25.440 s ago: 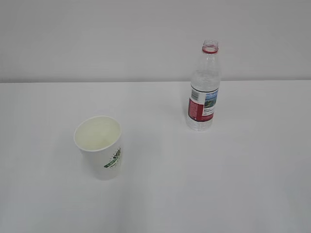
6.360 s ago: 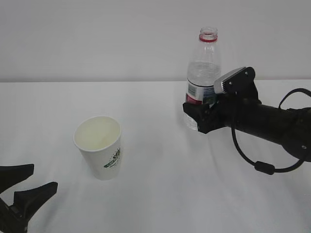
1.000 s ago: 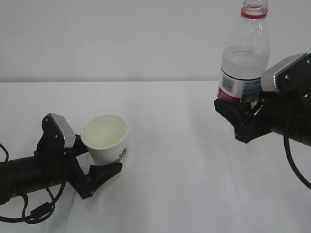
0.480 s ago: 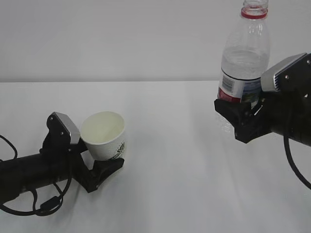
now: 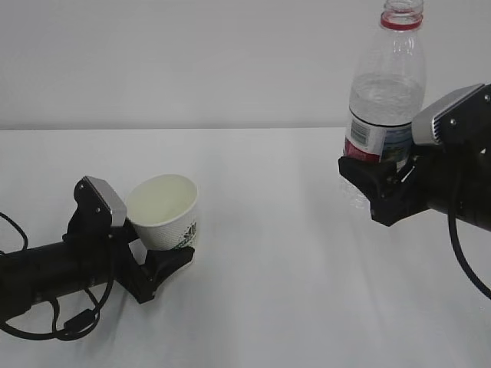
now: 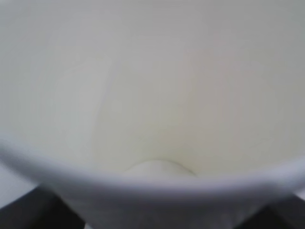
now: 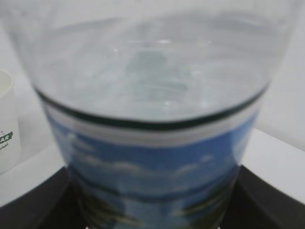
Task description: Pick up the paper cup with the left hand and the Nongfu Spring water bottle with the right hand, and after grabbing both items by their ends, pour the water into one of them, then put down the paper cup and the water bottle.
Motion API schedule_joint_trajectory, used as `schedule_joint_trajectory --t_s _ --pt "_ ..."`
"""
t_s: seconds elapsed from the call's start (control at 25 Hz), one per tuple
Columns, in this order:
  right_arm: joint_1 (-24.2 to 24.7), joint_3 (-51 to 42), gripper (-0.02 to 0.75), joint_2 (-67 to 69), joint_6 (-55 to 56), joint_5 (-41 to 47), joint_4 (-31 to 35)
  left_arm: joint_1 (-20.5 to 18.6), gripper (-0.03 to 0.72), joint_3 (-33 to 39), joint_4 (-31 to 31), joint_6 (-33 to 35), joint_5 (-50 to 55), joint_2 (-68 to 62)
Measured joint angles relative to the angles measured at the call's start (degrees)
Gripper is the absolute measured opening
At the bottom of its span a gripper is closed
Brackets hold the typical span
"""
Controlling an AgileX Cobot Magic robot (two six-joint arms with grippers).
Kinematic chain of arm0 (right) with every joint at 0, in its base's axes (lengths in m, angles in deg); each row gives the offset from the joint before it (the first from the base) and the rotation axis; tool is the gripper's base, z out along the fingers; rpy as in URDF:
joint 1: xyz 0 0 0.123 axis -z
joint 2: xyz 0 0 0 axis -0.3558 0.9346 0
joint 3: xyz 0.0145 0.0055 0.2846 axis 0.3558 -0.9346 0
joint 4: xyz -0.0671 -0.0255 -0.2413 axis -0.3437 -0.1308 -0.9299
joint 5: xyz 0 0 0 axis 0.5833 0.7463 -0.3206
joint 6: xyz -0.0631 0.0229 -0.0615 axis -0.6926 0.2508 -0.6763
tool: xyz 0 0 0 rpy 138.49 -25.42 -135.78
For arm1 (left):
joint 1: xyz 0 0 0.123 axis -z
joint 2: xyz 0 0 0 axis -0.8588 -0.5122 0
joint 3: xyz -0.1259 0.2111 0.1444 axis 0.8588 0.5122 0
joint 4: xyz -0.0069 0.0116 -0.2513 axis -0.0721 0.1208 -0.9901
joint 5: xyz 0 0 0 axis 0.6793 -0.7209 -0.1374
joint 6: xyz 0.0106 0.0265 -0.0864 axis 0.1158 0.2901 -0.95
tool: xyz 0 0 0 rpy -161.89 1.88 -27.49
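Observation:
The white paper cup (image 5: 163, 218) with its green logo stands low at the left, tipped slightly. My left gripper (image 5: 157, 251) is shut on its lower end, one finger on each side. In the left wrist view the cup (image 6: 152, 95) fills the frame, its inside dry, with dark fingers (image 6: 24, 212) at the bottom corners. My right gripper (image 5: 376, 184) is shut on the lower part of the Nongfu Spring water bottle (image 5: 387, 84), holding it upright above the table with no cap on. Water (image 7: 152, 81) stands above the label. The bottle (image 7: 152, 152) sits between the black fingers (image 7: 33, 205).
The white table (image 5: 268, 307) runs back to a plain pale wall. The gap between the cup and the bottle is about a third of the exterior view. The cup (image 7: 5, 124) shows at the left edge of the right wrist view.
The left arm moved a long way across and down to the cup and its fingers closed in on the base; the cup tipped slightly. The right arm moved across to the bottle and lifted it off the table.

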Motion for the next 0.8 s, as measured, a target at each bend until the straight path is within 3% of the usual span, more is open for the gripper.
schedule_joint_trajectory --t_s 0.6,0.8 --pt "0.00 0.00 0.520 0.00 0.00 0.00 0.00 0.00 0.573 6.58 0.34 -1.68 0.00 7.59" --pt "0.00 0.00 0.520 0.00 0.00 0.00 0.00 0.00 0.573 9.04 3.85 -2.54 0.00 9.69"
